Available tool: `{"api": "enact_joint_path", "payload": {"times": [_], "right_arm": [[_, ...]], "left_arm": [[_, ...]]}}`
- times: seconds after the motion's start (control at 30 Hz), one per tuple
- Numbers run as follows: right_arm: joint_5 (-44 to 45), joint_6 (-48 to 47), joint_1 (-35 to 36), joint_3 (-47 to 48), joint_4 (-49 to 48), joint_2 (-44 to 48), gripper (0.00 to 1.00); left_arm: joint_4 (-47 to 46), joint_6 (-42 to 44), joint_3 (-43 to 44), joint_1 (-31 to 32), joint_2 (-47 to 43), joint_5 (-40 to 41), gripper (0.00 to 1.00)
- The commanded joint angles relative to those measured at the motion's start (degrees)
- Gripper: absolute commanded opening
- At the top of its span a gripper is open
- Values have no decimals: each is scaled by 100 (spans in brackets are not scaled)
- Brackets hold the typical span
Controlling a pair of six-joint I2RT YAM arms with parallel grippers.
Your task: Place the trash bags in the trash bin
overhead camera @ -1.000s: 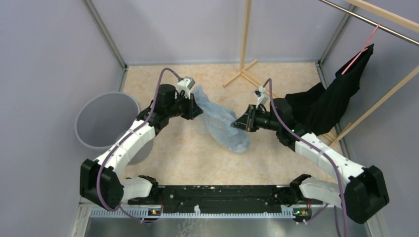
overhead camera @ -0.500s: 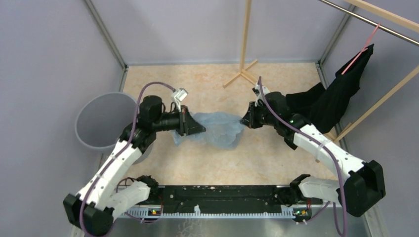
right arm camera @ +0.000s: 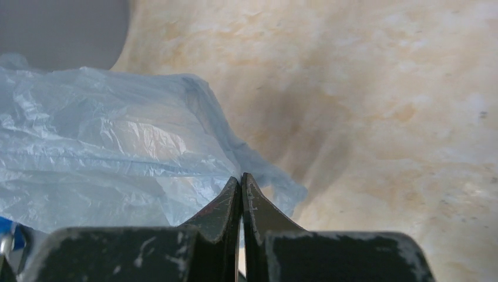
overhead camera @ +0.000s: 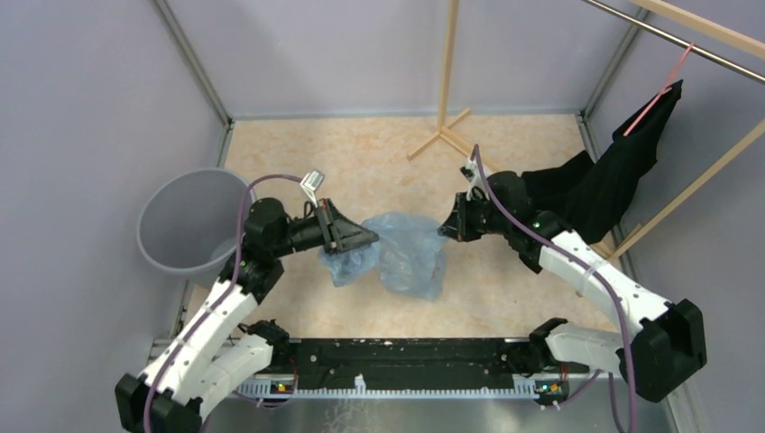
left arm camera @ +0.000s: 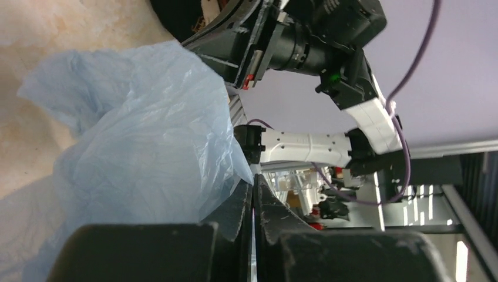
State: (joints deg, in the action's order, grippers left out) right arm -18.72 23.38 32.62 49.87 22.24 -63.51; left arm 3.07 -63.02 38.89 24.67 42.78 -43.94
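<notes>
A thin light-blue trash bag (overhead camera: 403, 253) hangs stretched between my two grippers above the middle of the floor. My left gripper (overhead camera: 372, 236) is shut on the bag's left edge; the film (left arm camera: 135, 153) spills from its closed tips. My right gripper (overhead camera: 444, 226) is shut on the bag's right edge, with the film (right arm camera: 117, 147) at its tips. The round grey trash bin (overhead camera: 191, 219) stands at the left wall, left of my left arm, and shows in the right wrist view (right arm camera: 64, 32).
A black garment (overhead camera: 613, 180) hangs from a wooden rack at the right, behind my right arm. A wooden stand foot (overhead camera: 444, 135) sits at the back centre. Grey walls close in the beige floor (overhead camera: 505, 289).
My left gripper swung up and toward the near side, my right gripper sank a little and turned; the bag went from lying slanted to hanging between them and now droops lower.
</notes>
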Motion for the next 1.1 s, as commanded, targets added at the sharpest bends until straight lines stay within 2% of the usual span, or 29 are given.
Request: {"api": "enact_joint_path", "payload": {"times": [0.0,0.07,0.13,0.2,0.23,0.3,0.37,0.4,0.5,0.57,0.7,0.8,0.87,0.97,1.03,1.07], "right_arm": [[202,-34,-686,-25,-189,-622,0],[236,-70,-813,2,-93,-1006,0],[548,-280,-819,156,137,-1374,0],[888,-500,-825,292,280,-1607,0],[1137,-610,-846,339,310,-1683,1],[1295,-813,-941,341,179,-1772,5],[1086,-1015,-1101,344,-65,-1876,11],[813,-1038,-1344,466,-342,-2057,17],[977,-1195,-1480,905,35,-2425,26],[943,-1263,-1478,1025,284,-2444,33],[1160,-1180,-1301,677,475,-1476,62],[1775,-1100,-885,556,784,-746,74],[1980,-989,-543,638,959,-511,77],[1587,-659,-201,785,722,-417,77],[1207,-458,-25,817,288,-468,77],[1063,-361,60,797,56,-510,77]], "left_arm": [[-1381,-311,145,-19,1144,83,11],[-1228,268,441,-23,1648,-105,38],[-308,1224,868,2,1893,184,72],[759,2283,1357,-5,1963,834,93],[1234,2727,1604,-7,2001,1232,98],[2053,3611,2098,-7,2150,1968,99],[2702,4307,2567,3,2301,2430,99],[3163,4775,2814,3,2335,2982,99],[3058,4980,2522,3,2181,3298,99],[2733,4984,2179,3,2154,3140,99],[2209,4930,1959,3,2475,2747,99],[2155,4913,2149,3,2734,2640,99],[2118,4967,2221,3,2806,2812,99],[2140,5013,2356,3,2920,3526,98],[2138,4925,2421,-33,3105,3972,92],[2200,4735,2511,-155,3278,3871,89]]}}
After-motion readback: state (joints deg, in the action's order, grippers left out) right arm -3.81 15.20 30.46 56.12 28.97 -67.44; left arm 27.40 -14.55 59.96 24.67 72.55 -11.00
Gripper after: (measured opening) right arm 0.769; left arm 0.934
